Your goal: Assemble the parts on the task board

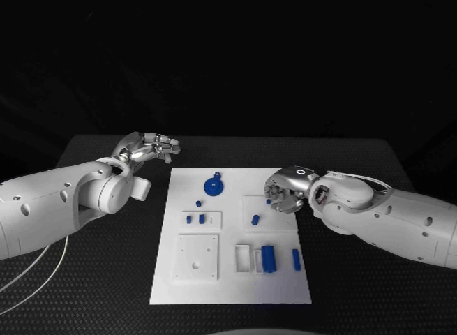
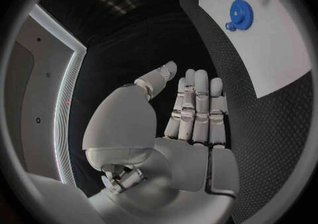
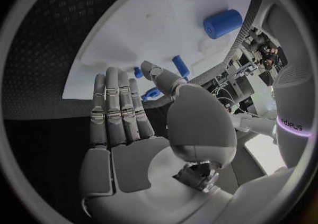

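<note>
While both hands sit empty, left hand (image 1: 148, 149) off the task board (image 1: 289, 286) and right hand (image 1: 285, 193) over its edge, fingers apart, the blue gear (image 1: 214, 185) lies loose up top, probably awaiting pickup.

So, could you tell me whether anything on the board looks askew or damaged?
Nothing stands out: the task board lies flat and square, the blue gear and small parts rest loose on it, unspilled.

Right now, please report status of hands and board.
Left hand open, off the board's far left corner. Right hand open, over task board right edge. Blue parts lie unassembled, gear included. Nothing blocking.
</note>
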Available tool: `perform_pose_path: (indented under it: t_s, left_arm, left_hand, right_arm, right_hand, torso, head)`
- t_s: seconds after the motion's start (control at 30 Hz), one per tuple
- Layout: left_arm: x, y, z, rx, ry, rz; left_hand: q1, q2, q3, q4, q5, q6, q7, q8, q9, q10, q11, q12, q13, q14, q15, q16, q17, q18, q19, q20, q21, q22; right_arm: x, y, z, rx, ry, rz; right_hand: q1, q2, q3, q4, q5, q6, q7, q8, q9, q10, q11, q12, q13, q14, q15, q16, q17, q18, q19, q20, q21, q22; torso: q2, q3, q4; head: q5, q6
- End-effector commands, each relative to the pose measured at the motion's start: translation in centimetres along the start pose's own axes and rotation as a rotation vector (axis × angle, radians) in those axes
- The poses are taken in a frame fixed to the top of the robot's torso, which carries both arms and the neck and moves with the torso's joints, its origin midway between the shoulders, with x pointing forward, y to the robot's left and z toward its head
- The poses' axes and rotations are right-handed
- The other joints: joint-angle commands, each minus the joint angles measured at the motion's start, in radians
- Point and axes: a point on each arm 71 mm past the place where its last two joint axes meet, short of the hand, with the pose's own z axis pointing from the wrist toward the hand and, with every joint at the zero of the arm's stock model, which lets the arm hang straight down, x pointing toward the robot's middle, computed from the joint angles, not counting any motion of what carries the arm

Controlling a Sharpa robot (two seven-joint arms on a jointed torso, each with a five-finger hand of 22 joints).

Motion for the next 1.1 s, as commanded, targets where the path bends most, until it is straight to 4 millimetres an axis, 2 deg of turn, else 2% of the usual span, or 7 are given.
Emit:
perform_pose_path:
  t_s: [0.03, 0.33, 0.57, 0.67, 0.83, 1.1]
  left_arm:
    - [0.0, -0.2, 0.0, 0.018, 0.008, -0.030]
    - [0.0, -0.2, 0.0, 0.014, 0.012, -0.035]
    - [0.0, -0.2, 0.0, 0.013, 0.012, -0.035]
    - [0.0, -0.1, 0.0, 0.011, 0.013, -0.035]
    - [0.0, -0.1, 0.0, 0.011, 0.014, -0.036]
    - [-0.1, -0.1, 0.0, 0.006, 0.013, -0.036]
  left_hand:
    - [-0.011, 0.002, -0.008, -0.002, -0.004, -0.004, 0.001, 0.004, 0.001, -0.008, 0.002, 0.002, -0.002, 0.001, 0.003, -0.006, -0.001, -0.008, 0.001, -0.017, -0.005, -0.001]
    - [-0.015, 0.003, -0.011, -0.002, -0.004, -0.006, 0.003, 0.004, 0.002, -0.012, 0.004, 0.001, -0.002, 0.001, 0.003, -0.009, -0.002, -0.007, 0.001, -0.016, -0.007, 0.000]
    - [-0.016, 0.003, -0.013, -0.001, -0.004, -0.007, 0.003, 0.004, 0.002, -0.014, 0.004, 0.001, -0.002, 0.001, 0.004, -0.010, -0.002, -0.007, 0.001, -0.016, -0.008, 0.000]
    - [-0.017, 0.003, -0.014, -0.001, -0.004, -0.008, 0.003, 0.004, 0.002, -0.014, 0.005, 0.001, -0.002, 0.001, 0.004, -0.011, -0.002, -0.007, 0.001, -0.016, -0.009, 0.000]
    - [-0.018, 0.003, -0.014, -0.001, -0.004, -0.008, 0.004, 0.004, 0.002, -0.015, 0.005, 0.001, -0.003, 0.001, 0.004, -0.011, -0.002, -0.007, 0.001, -0.016, -0.009, 0.000]
    - [-0.018, 0.003, -0.015, -0.002, -0.004, -0.009, 0.004, 0.004, 0.002, -0.016, 0.005, 0.001, -0.003, 0.001, 0.004, -0.012, -0.002, -0.007, 0.001, -0.015, -0.010, 0.000]
  right_arm:
    - [0.2, 0.4, 0.0, -0.006, -0.010, -0.043]
    - [0.4, 1.0, 0.2, -0.018, -0.010, -0.048]
    - [0.8, 1.0, 0.4, -0.018, 0.005, -0.067]
    - [0.9, 1.1, 0.4, -0.019, 0.007, -0.076]
    - [1.3, 1.4, 0.8, -0.016, 0.014, -0.105]
    - [2.5, 1.6, 1.0, -0.006, 0.042, -0.126]
  right_hand:
    - [0.002, -0.011, 0.007, 0.001, 0.001, 0.007, -0.001, -0.006, -0.001, 0.009, -0.002, -0.006, 0.002, 0.009, 0.000, -0.004, 0.002, -0.010, 0.006, -0.002, 0.004, -0.001]
    - [0.005, -0.010, 0.019, 0.006, -0.007, 0.013, -0.003, -0.005, 0.000, 0.017, -0.004, -0.011, 0.005, 0.014, -0.002, -0.004, 0.009, -0.010, 0.011, -0.003, 0.007, 0.001]
    - [0.019, -0.005, 0.074, 0.030, -0.075, 0.034, -0.011, -0.001, 0.003, 0.044, -0.012, -0.026, 0.019, 0.029, -0.008, -0.004, 0.032, -0.010, 0.025, -0.009, 0.017, 0.004]
    - [0.019, 0.000, 0.090, 0.041, -0.090, 0.049, -0.017, 0.005, 0.006, 0.058, -0.017, -0.028, 0.026, 0.040, -0.012, -0.002, 0.041, -0.010, 0.036, -0.013, 0.025, 0.007]
    - [0.015, 0.003, 0.095, 0.048, -0.091, 0.062, -0.023, 0.010, 0.009, 0.066, -0.020, -0.030, 0.030, 0.047, -0.015, 0.000, 0.048, -0.010, 0.043, -0.016, 0.031, 0.009]
    - [0.017, 0.011, 0.108, 0.054, -0.093, 0.074, -0.028, 0.014, 0.011, 0.076, -0.024, -0.033, 0.035, 0.055, -0.018, 0.003, 0.058, -0.010, 0.052, -0.022, 0.039, 0.013]
  torso:
    - [0.000, 0.0009, 0.0001]
    - [0.001, 0.0008, -0.0008]
    - [0.001, 0.0009, 0.0001]
    - [0.001, 0.0003, 0.0002]
    - [0.000, 0.0005, -0.0008]
    - [0.001, 0.0011, 0.0020]
  head:
    - [0.001, -0.002]
    - [0.002, -0.005]
    - [0.002, -0.007]
    - [0.001, -0.008]
    - [0.002, -0.009]
    - [-0.001, -0.012]
